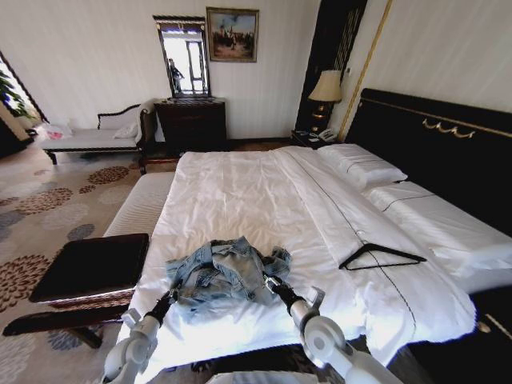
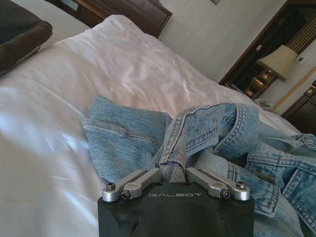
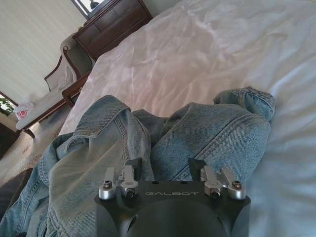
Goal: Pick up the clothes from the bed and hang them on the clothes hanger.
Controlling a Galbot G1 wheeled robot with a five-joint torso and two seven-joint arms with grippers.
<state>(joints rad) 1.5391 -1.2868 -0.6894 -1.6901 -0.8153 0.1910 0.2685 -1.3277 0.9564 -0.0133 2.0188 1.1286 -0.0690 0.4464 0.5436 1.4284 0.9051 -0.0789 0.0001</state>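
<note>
Left gripper (image 2: 173,174) pinches a jacket (image 1: 228,272) fold at lower centre; right gripper (image 3: 170,170) stands open against denim. I judge pickup underway; the right must close before lifting toward the hanger (image 1: 382,256).

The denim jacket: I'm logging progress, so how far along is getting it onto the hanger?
Early stage. Nothing is hung: the denim jacket lies crumpled on the bed, and the hanger lies bare on the sheet off to its right. In hand: the left gripper is pinched on a fold of denim, while the right gripper sits open over the jacket. Lifting and hanging remain.
</note>
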